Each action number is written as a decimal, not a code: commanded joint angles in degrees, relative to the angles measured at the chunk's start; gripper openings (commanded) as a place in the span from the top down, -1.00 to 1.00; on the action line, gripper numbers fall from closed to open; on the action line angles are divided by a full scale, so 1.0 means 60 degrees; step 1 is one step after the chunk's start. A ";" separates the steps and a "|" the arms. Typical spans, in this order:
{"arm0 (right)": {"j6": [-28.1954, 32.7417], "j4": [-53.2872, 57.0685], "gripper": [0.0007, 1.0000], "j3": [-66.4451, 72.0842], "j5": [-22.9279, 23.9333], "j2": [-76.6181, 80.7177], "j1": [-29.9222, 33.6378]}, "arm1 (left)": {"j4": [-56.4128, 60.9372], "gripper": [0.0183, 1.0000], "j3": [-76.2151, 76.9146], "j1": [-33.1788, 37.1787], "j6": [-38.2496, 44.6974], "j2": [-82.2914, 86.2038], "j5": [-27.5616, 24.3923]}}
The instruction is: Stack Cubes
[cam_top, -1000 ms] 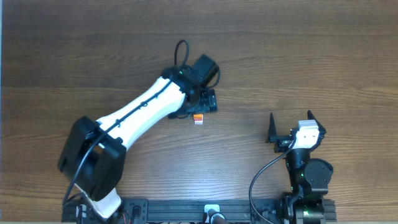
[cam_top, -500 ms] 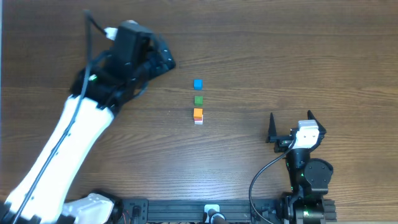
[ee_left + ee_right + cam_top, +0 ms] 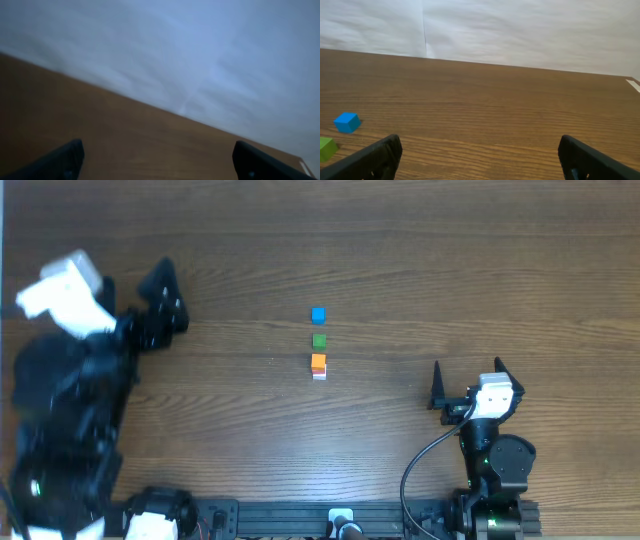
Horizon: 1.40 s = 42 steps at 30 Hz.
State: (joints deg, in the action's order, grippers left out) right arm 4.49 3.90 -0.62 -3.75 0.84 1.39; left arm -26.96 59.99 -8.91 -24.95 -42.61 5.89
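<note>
**Two cubes left to stack**

You have the cubes in a short row at the middle of the table, where either arm can reach them. At the near end, the orange cube seems to sit on a white cube. Only a sliver of the white one shows at its near edge, so I judge the stack begun. The green cube lies just beyond it and the blue cube farther off, each apart on the wood. Your left gripper hangs well to the left, fingers spread and empty, which leaves the row unblocked. The right gripper sits near its base on the right, fingers also wide apart with nothing between them. Green looks like the next pick
</note>
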 commanded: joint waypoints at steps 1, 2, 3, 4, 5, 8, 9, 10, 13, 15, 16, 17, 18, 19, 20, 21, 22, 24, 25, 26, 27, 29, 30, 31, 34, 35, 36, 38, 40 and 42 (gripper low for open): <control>-0.0022 0.0029 -0.99 0.0055 0.0091 -0.0091 -0.0051 | 0.0903 -0.92 -0.2040 0.0525 0.1424 0.1745 -0.0929; -0.0022 0.0029 -0.98 0.0055 0.0091 -0.0091 -0.0051 | 0.1246 -0.93 -0.2619 0.0637 0.1552 0.2215 -0.1016; -0.0022 0.0029 -0.99 0.0055 0.0091 -0.0095 -0.0051 | 0.1559 -0.95 -0.3107 0.0732 0.1705 0.2594 -0.1126; -0.0022 0.0029 -0.99 0.0055 0.0091 -0.0095 -0.0051 | 0.1869 -0.97 -0.3595 0.0827 0.1840 0.2940 -0.1235; -0.0022 0.0029 -0.98 0.0055 0.0091 -0.0091 -0.0051 | 0.2226 -0.97 -0.4146 0.0933 0.1880 0.3326 -0.1333; -0.0022 0.0029 -0.99 0.0055 0.0091 -0.0091 -0.0051 | 0.3045 -0.98 -0.5523 0.1104 0.1891 0.4266 -0.1494; -0.0022 0.0029 -0.99 0.0055 0.0091 -0.0091 -0.0051 | 0.3297 -0.98 -0.5923 0.1140 0.1923 0.4532 -0.1563; -0.0022 0.0029 -0.98 0.0055 0.0091 -0.0095 -0.0051 | 0.3559 -0.99 -0.6295 0.1158 0.2091 0.4783 -0.1690; -0.0022 0.0029 -0.98 0.0055 0.0091 -0.0091 -0.0051 | 0.4441 -0.99 -0.7377 0.1158 0.2641 0.5482 -0.1971; -0.0022 0.0029 -0.98 0.0055 0.0091 -0.0091 -0.0051 | 0.4787 -0.99 -0.7854 0.1158 0.2674 0.5770 -0.1971; -0.0022 0.0029 -0.98 0.0055 0.0091 -0.0091 -0.0051 | 0.4874 -0.99 -0.8062 0.1158 0.2674 0.5898 -0.1974; -0.0022 0.0029 -0.98 0.0055 0.0091 -0.0091 -0.0051 | 0.4896 -0.99 -0.8207 0.1158 0.2674 0.6003 -0.1974; -0.0022 0.0033 -0.98 0.0055 0.0091 -0.0091 -0.0051 | 0.4896 -0.99 -0.8338 0.1158 0.2670 0.6102 -0.1982; -0.0018 0.0029 -0.98 0.0055 0.0091 -0.0091 -0.0051 | 0.4892 -0.99 -0.8495 0.1158 0.2674 0.6237 -0.2014; -0.0022 0.0029 -0.99 0.0055 0.0091 -0.0091 -0.0051 | 0.4892 -0.99 -0.8619 0.1158 0.2674 0.6360 -0.2055; -0.0022 0.0029 -0.98 0.0055 0.0091 -0.0091 -0.0051 | 0.4892 -1.00 -0.8743 0.1158 0.2674 0.6488 -0.2055; -0.0022 0.0029 -0.99 0.0055 0.0091 -0.0091 -0.0051 | 0.4892 -1.00 -0.8885 0.1158 0.2670 0.6645 -0.2058; -0.0018 0.0029 -0.98 0.0055 0.0091 -0.0091 -0.0051 | 0.4892 -1.00 -0.9143 0.1158 0.2670 0.6940 -0.2084; -0.0022 0.0029 -0.98 0.0055 0.0091 -0.0091 -0.0051 | 0.4885 -1.00 -0.9253 0.1158 0.2670 0.7074 -0.2084; -0.0022 0.0029 -0.98 0.0055 0.0091 -0.0091 -0.0051 | 0.4900 -1.00 -0.9337 0.1166 0.2667 0.7071 -0.2084; -0.0022 0.0029 -0.98 0.0055 0.0091 -0.0095 -0.0051 | 0.4852 -1.00 -0.9358 0.1202 0.2659 0.7071 -0.2098; -0.0022 0.0029 -0.98 0.0055 0.0091 -0.0091 -0.0051 | 0.4743 -0.99 -0.9395 0.1249 0.2663 0.7071 -0.2200; -0.0022 0.0029 -0.99 0.0055 0.0091 -0.0095 -0.0051 | 0.4696 -1.00 -0.9395 0.1260 0.2659 0.7071 -0.2208; -0.0022 0.0029 -0.99 0.0055 0.0091 -0.0091 -0.0051 | 0.4619 -1.00 -0.9395 0.1264 0.2659 0.7071 -0.2229; -0.0022 0.0029 -0.99 0.0055 0.0091 -0.0095 -0.0051 | 0.4295 -1.00 -0.9446 0.1264 0.2659 0.7071 -0.2229; -0.0022 0.0029 -0.99 0.0055 0.0091 -0.0091 -0.0051 | 0.4273 -1.00 -0.9511 0.1264 0.2659 0.7071 -0.2233; -0.0022 0.0029 -0.99 0.0055 0.0091 -0.0091 -0.0051 | 0.4284 -1.00 -0.9621 0.1264 0.2659 0.7071 -0.2291; -0.0022 0.0029 -0.99 0.0055 0.0091 -0.0091 -0.0051 | 0.4313 -1.00 -0.9832 0.1264 0.2663 0.7071 -0.2335; -0.0022 0.0029 -0.99 0.0055 0.0095 -0.0091 -0.0051 | 0.4080 -0.99 -0.9945 0.1264 0.2663 0.7071 -0.2331; -0.0022 0.0029 -0.98 0.0055 0.0091 -0.0091 -0.0051 | 0.3861 -0.99 -0.9945 0.1264 0.2659 0.7071 -0.2331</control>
State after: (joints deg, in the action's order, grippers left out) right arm 4.54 3.90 -0.62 -3.73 0.80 1.39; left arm -3.38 1.02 -1.72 -10.02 -0.80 -7.16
